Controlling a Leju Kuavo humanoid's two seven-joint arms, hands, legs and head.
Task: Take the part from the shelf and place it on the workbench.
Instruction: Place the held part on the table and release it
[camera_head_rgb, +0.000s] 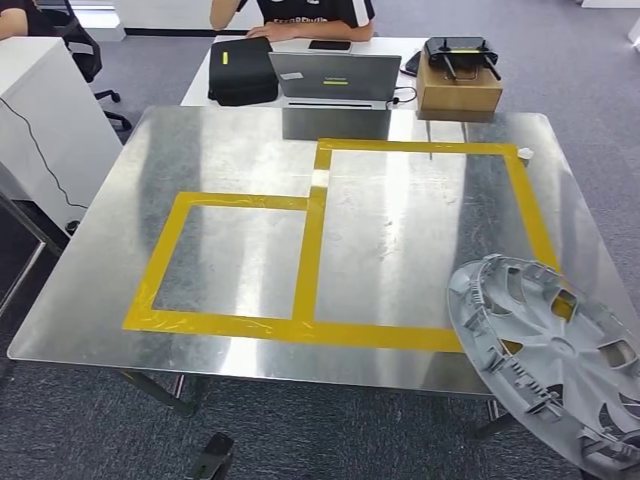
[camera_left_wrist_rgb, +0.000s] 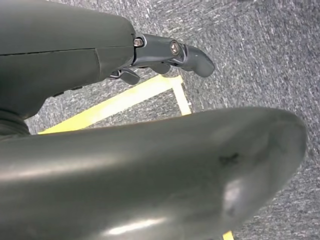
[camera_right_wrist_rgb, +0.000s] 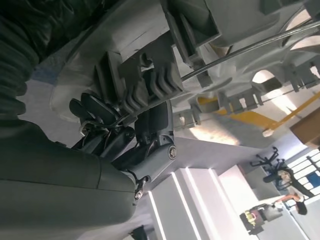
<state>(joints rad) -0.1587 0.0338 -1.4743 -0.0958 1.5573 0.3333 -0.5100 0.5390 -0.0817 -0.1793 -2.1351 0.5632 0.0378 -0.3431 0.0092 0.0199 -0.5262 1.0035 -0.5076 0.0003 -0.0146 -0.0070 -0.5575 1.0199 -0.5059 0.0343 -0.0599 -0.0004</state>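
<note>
Over the desk (camera_head_rgb: 226, 140) edge, right hand (camera_right_wrist_rgb: 124, 115) grips the part (camera_head_rgb: 558, 350); placement remains. Left hand (camera_left_wrist_rgb: 170, 52) holds nothing, fingers apart.

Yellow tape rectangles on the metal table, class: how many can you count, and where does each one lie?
2. The smaller rectangle lies on the table's left half; the larger rectangle adjoins its right side, its near right corner hidden under the hubcap.

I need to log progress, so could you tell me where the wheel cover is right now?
In the head view the wheel cover is at the workbench's near right corner, over the yellow tape, gripped by the right hand.
</note>
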